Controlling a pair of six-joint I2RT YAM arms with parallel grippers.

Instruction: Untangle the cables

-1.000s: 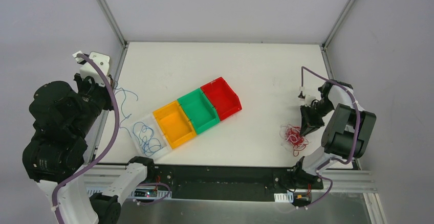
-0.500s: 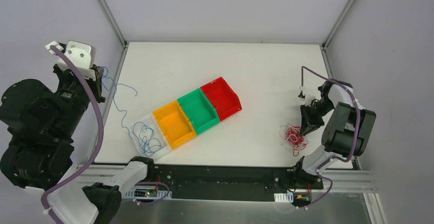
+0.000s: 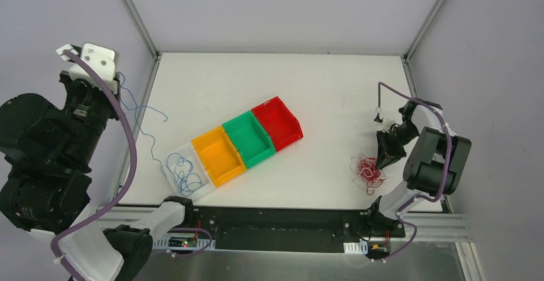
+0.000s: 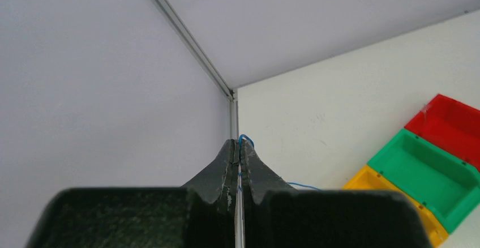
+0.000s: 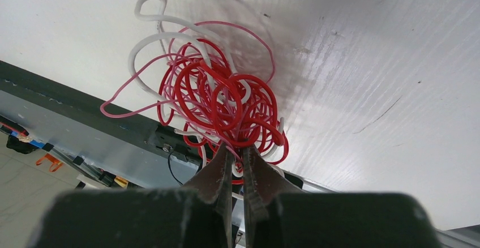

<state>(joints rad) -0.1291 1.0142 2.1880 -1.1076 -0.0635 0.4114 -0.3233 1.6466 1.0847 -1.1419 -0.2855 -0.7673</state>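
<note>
Your left claw is clamped tight on the blue cable. In the left wrist view the thin strand runs up between the closed fingers and curls out over their tips. Over the last second that arm has swung up and back toward the upper left of the overhead frame, so the blue strand now hangs in a longer, looser line from the claw down to the white bin at the lower left end of the row. Most of its coil still lies inside that bin, so the pull has only paid out slack and has not freed anything new. The orange bin, green bin and red bin beside it look empty. Your right claw has not moved in that time. It sits low over the desk at the right of the frame, its fingers pinched almost together on the near edge of the red and white tangle, and a red loop seems caught between the tips. That knot looks unchanged, a dense ball of red loops with white strands threaded through it. To my eye blue is already separated, and the real work left is pulling red from white on the right.
</note>
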